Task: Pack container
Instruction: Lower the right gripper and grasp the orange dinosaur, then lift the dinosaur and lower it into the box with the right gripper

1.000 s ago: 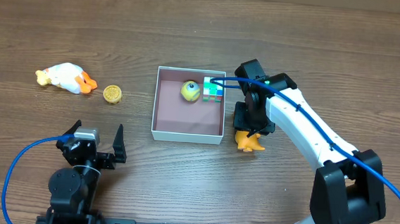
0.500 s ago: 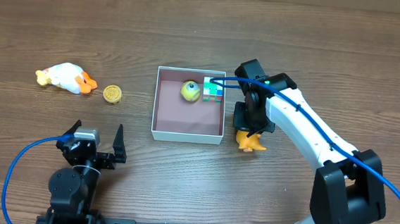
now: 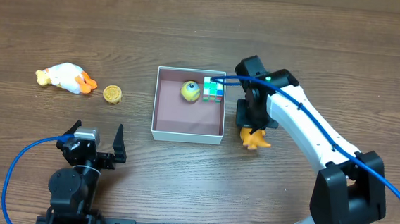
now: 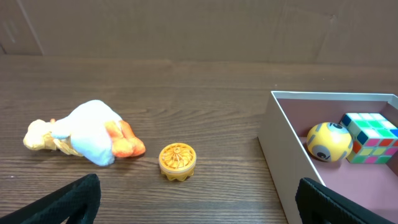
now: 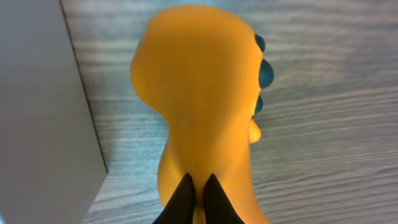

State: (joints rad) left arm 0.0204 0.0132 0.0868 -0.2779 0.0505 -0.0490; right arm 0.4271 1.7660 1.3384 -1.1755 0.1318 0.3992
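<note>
Here the right gripper point(image 3: 250, 124) pinches the orange toy point(image 3: 253, 138) just beside the right wall of the container point(image 3: 187, 134), which sits mid-table holding a yellow ball point(image 3: 191, 91) and a colour cube point(image 3: 213, 89). The left gripper point(image 3: 97, 147) rests spread wide, empty.

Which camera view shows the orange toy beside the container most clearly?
The right wrist view: the orange toy fills the frame, pinched by the right gripper, next to the container wall. Overhead shows it small, partly under that gripper. The left wrist view misses it.
</note>
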